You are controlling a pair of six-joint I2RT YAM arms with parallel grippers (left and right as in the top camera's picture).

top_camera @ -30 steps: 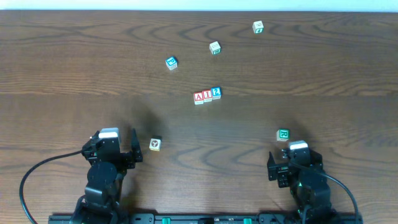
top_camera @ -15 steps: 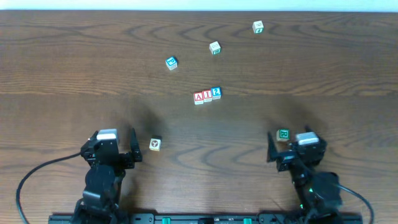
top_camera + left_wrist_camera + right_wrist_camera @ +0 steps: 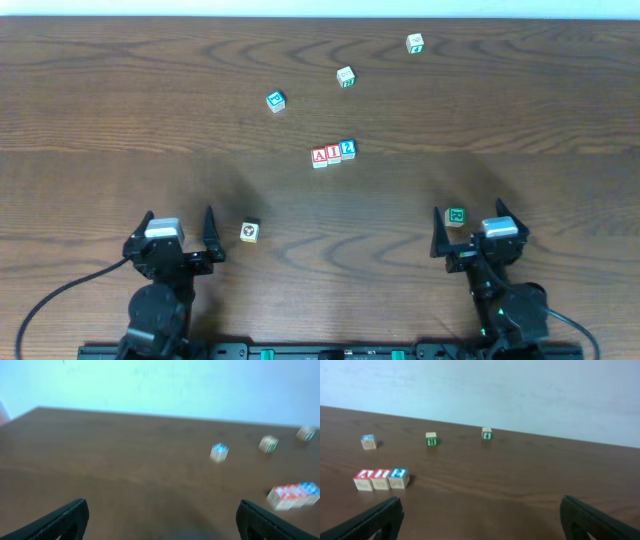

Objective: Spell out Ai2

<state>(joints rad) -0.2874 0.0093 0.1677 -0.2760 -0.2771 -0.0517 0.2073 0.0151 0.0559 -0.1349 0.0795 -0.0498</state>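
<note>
Left gripper (image 3: 179,216) hangs by the front edge of the counter (image 3: 120,130), left side, fingers apart and empty. At the middle, A (image 3: 319,155), I (image 3: 333,153) and 2 (image 3: 347,149) touch in a row; the word looks spelled. Right gripper (image 3: 468,212), front right, is likewise spread and empty. Park both arms gently, clear of the green cube (image 3: 455,216).

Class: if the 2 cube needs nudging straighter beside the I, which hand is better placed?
The right hand, probably: the 2 cube lies toward its side, nearer it than the left hand. Both hands are open.
</note>
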